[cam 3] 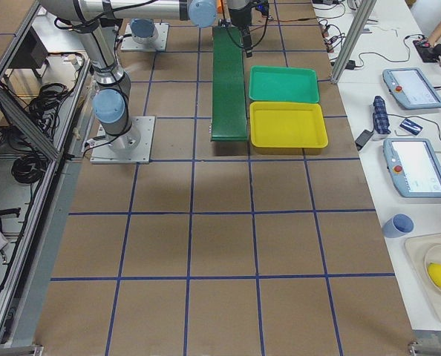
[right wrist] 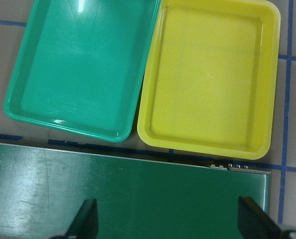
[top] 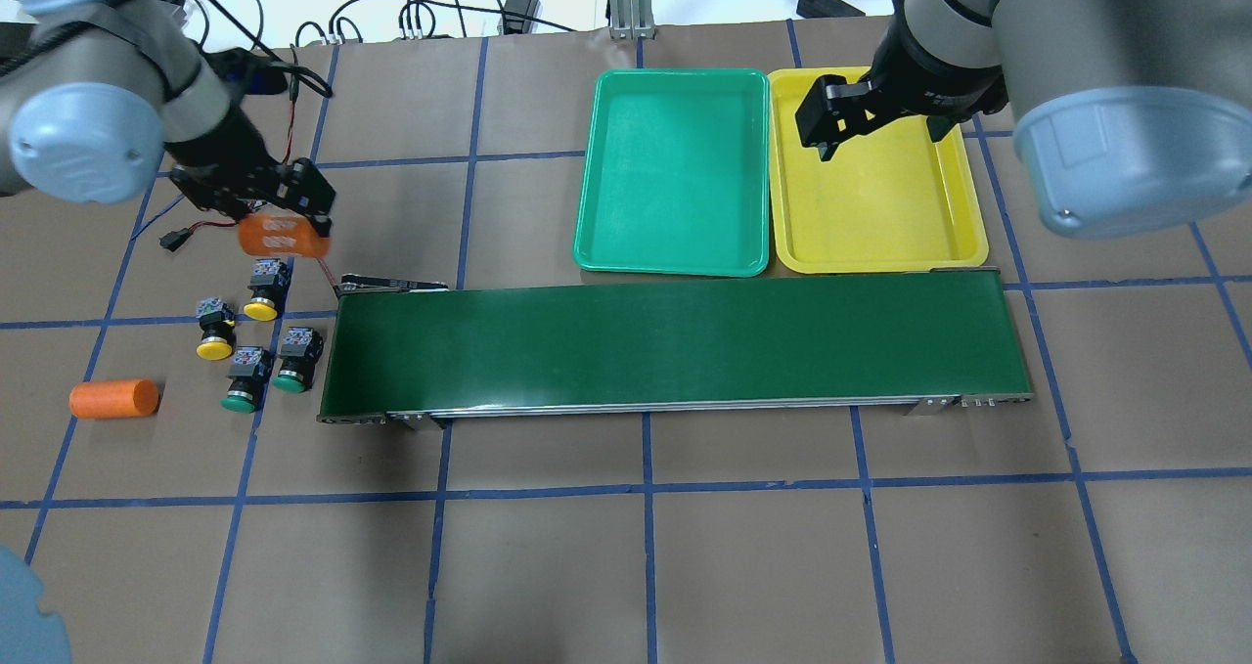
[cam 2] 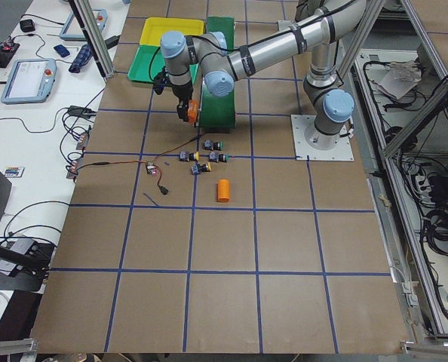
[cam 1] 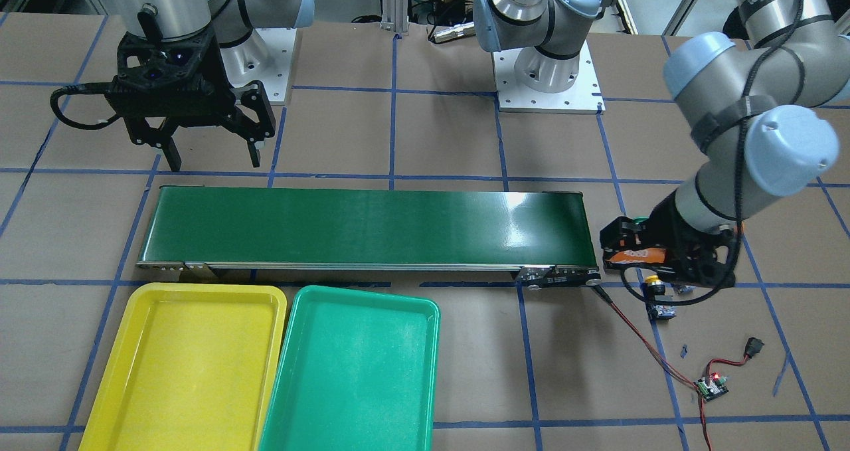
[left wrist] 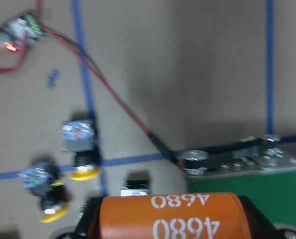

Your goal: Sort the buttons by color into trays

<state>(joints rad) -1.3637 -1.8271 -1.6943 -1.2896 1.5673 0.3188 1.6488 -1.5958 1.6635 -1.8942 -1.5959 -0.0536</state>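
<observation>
Four buttons lie on the table off the conveyor's left end: two yellow-capped (top: 264, 292) (top: 213, 332) and two green-capped (top: 245, 380) (top: 293, 361). My left gripper (top: 284, 232) is shut on an orange cylinder marked 4680 (left wrist: 173, 216) and holds it just beyond the buttons, above the table. Both yellow buttons (left wrist: 80, 149) show up and to the left of it in the left wrist view. The green tray (top: 675, 170) and the yellow tray (top: 880, 195) lie side by side beyond the conveyor, both empty. My right gripper (cam 1: 212, 155) is open and empty, high above the conveyor's right end.
The long dark-green conveyor belt (top: 675, 346) runs across the middle of the table. A second orange cylinder (top: 114, 398) lies left of the buttons. A small controller board (cam 1: 712, 386) with red and black wires sits near the conveyor's left end.
</observation>
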